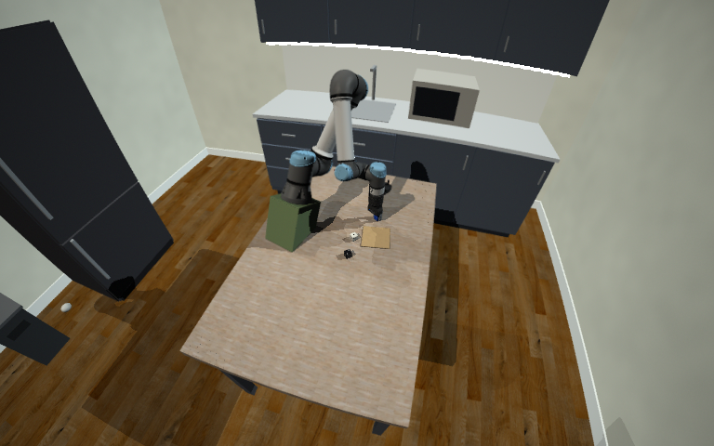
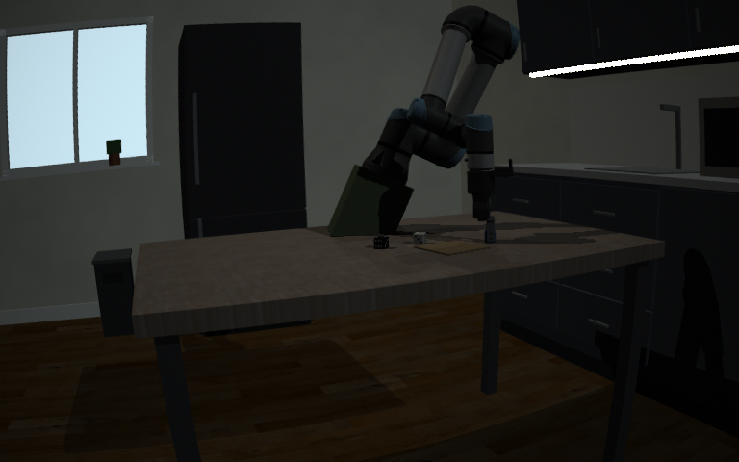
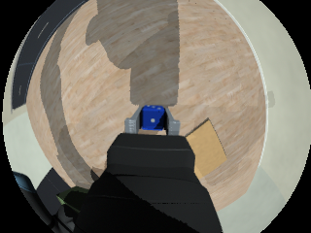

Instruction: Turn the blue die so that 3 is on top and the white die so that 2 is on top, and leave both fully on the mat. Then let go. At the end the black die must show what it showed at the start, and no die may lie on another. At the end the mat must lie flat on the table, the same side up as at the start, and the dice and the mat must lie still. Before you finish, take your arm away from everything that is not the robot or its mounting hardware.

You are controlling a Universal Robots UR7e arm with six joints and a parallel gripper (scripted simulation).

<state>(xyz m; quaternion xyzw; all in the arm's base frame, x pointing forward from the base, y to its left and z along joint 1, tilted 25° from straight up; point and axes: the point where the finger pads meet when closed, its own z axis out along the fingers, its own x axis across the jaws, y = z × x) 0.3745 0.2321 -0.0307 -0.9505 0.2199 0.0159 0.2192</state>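
Note:
The blue die (image 1: 376, 217) (image 3: 153, 125) stands on the table behind the mat (image 1: 375, 237) (image 2: 452, 248) (image 3: 209, 150), off it; its face towards the wrist camera shows one pip. My gripper (image 1: 376, 216) (image 2: 490, 235) (image 3: 153, 114) points down and is shut on the blue die, with a finger on either side. In the exterior view a finger mostly hides this die. The white die (image 1: 354, 236) (image 2: 419, 238) stands on the table just left of the mat. The black die (image 1: 348, 254) (image 2: 380, 242) stands on the table nearer the front. Their top numbers are too small to read surely.
The wooden table (image 1: 315, 315) (image 2: 261, 272) bears everything. The green arm base (image 1: 286, 226) (image 2: 354, 212) stands to the left of the dice. The table's right edge lies beyond the mat. Counter, sink and microwave (image 1: 443, 98) are at the back.

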